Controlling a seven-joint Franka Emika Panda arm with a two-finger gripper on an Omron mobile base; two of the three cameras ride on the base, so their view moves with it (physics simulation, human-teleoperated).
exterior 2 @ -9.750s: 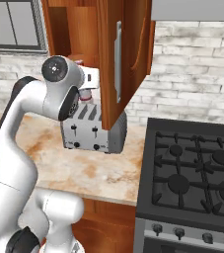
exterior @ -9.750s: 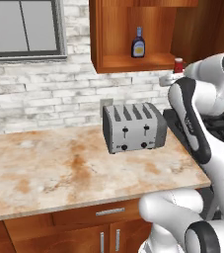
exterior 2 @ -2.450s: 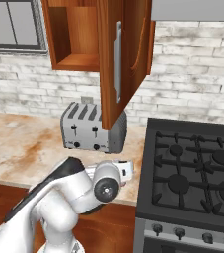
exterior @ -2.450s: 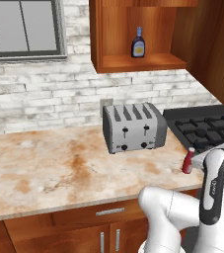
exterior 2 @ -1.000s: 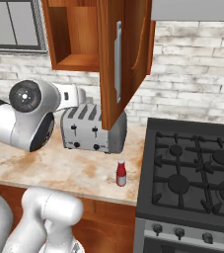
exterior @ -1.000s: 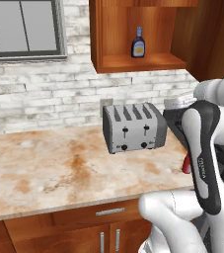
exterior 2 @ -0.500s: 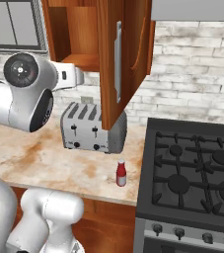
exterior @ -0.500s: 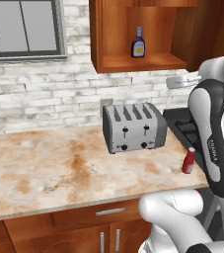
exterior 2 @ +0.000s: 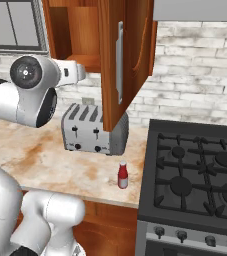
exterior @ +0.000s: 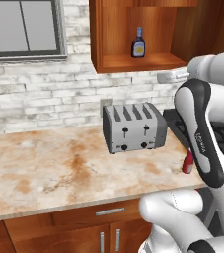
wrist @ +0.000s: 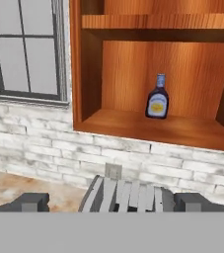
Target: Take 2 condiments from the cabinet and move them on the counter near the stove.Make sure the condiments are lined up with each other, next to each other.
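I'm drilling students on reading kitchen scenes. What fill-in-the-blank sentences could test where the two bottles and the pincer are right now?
1. The red bottle stands on the counter between the toaster and the ____.
2. The dark bottle stands on the ____ of the cabinet.
3. The pincer is open and holds ____.

Missing words: stove; shelf; nothing

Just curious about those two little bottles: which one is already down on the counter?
The red bottle with the white cap, standing beside the stove. The dark bottle with the yellow label is on the cabinet shelf.
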